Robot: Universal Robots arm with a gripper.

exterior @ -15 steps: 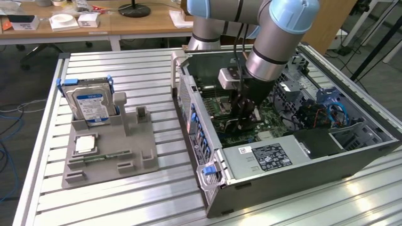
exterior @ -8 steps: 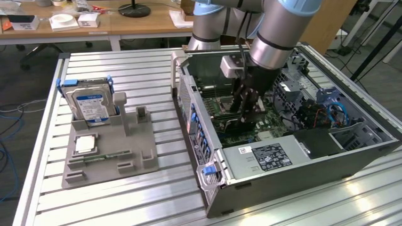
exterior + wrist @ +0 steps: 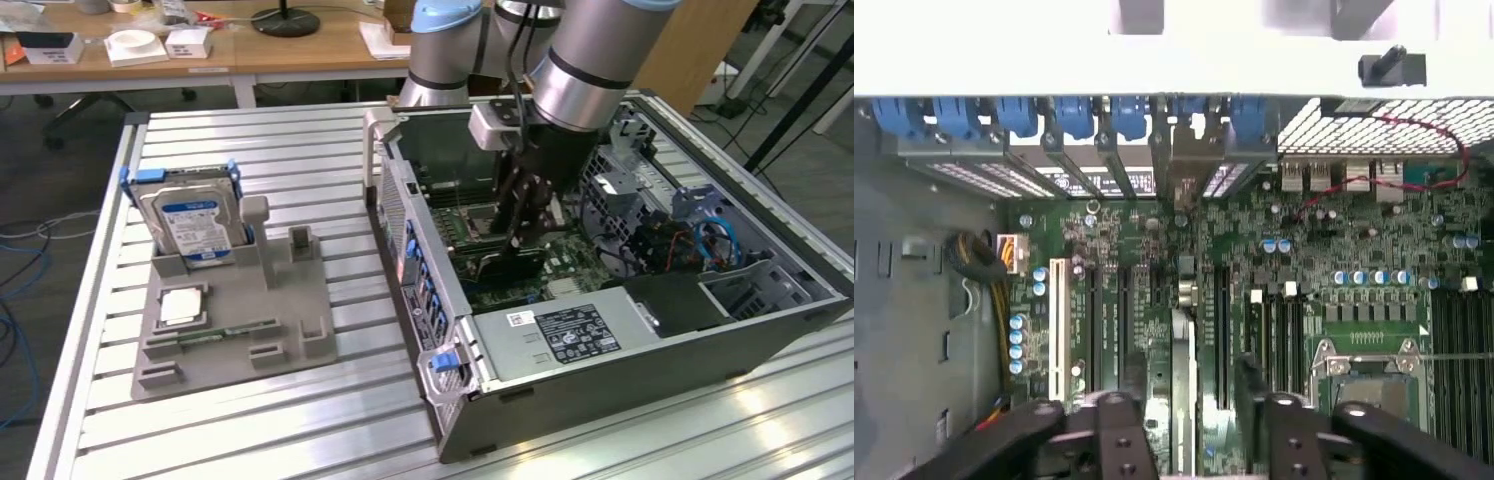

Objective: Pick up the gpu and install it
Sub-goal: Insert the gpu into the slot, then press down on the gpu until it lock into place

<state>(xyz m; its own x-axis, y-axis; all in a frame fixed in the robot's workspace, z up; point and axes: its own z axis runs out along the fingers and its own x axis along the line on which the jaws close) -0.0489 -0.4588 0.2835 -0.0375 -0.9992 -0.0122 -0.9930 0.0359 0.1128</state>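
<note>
The gpu [image 3: 1185, 390] stands edge-on in a slot of the motherboard [image 3: 1354, 250], inside the open computer case [image 3: 427, 300] at the exterior view's right. Its bracket end sits near the row of blue latches [image 3: 1014, 115]. The jaws straddle the card from above, spread wide, one finger on each side with a gap to the card on both, so they appear to hold nothing.

The main risk is a card that looks installed but is not. I cannot tell whether its edge is fully down in the slot or whether the bracket is caught under its latch. If one end rides high, the card could rock loose or make poor contact.

The second risk is the jaws themselves. The fingers [image 3: 1104, 440] hang low among the neighbouring slots, close to the processor socket [image 3: 1364, 365]. A skewed or sideways move could catch the card's top edge and lever it in the slot, or scrape board components.
</note>
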